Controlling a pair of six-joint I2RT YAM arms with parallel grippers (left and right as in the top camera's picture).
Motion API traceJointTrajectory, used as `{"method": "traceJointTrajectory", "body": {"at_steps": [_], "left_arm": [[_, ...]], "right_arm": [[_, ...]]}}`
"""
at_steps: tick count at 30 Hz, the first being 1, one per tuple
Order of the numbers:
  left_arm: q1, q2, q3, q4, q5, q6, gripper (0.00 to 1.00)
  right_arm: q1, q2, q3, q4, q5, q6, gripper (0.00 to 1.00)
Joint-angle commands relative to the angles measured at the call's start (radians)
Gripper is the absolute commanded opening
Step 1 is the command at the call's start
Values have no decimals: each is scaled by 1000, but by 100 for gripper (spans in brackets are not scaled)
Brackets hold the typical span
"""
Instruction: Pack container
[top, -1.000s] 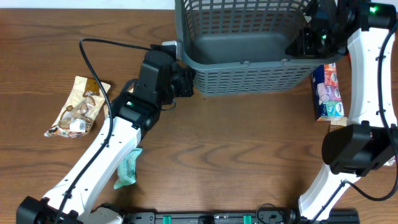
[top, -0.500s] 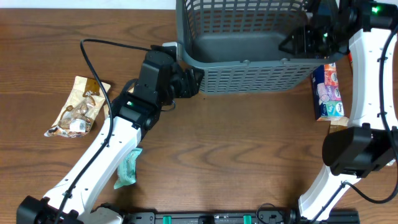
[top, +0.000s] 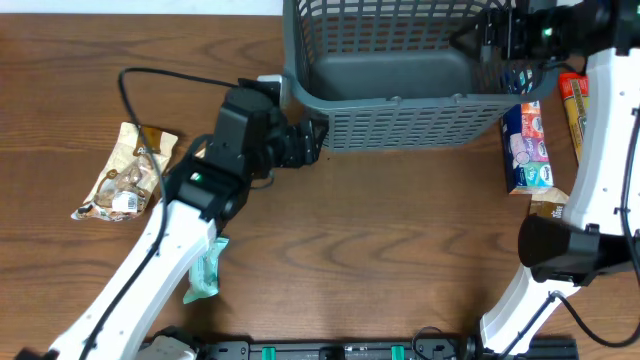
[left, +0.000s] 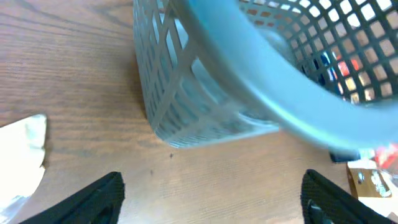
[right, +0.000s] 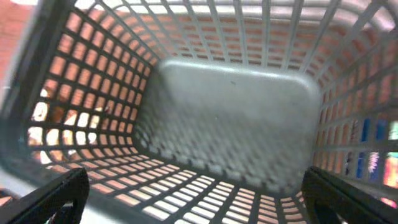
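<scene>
The container (top: 400, 125), a large grey-blue lattice basket, stands at the table's far edge with nothing inside it. My left gripper (top: 310, 140) is at the container's front-left corner, open, its fingers apart from the wall. The left wrist view shows that corner (left: 186, 93) ahead, with only bare wood between the wide-set jaws of the left gripper (left: 211, 202). My right gripper (top: 475, 42) hovers open over the container's right rim. In the right wrist view it looks down onto the bare base (right: 230, 106), and the right gripper (right: 199, 202) holds nothing.
A brown snack packet (top: 125, 172) lies at the left and a green packet (top: 205, 270) is partly under my left arm. To the right of the basket lie a blue-pink packet (top: 527, 148), a red-yellow one (top: 572, 105) and a small brown one (top: 548, 208).
Both grippers have gone from shut to open and let go of the container's rim. The right gripper has lifted; the left has drawn slightly back.
</scene>
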Motion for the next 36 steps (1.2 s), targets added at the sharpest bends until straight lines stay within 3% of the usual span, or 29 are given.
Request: {"method": "traceJointTrajectory", "body": {"at_steps": [1, 4, 9, 17, 27, 36], "left_arm": [[5, -75, 22, -60, -38, 36, 82], [5, -150, 22, -136, -90, 43, 84], [5, -286, 22, -266, -199, 43, 99], [5, -460, 22, -410, -267, 43, 99], [5, -510, 22, -559, -300, 43, 98], [5, -504, 21, -642, -309, 43, 99]], "right_arm": [[-1, -39, 121, -32, 14, 19, 98], [-28, -56, 219, -69, 98, 69, 99], [-117, -109, 290, -142, 245, 114, 99], [-358, -159, 288, -232, 313, 124, 99], [-542, -159, 142, -192, 317, 143, 99], [-559, -115, -148, -24, 292, 144, 99]]}}
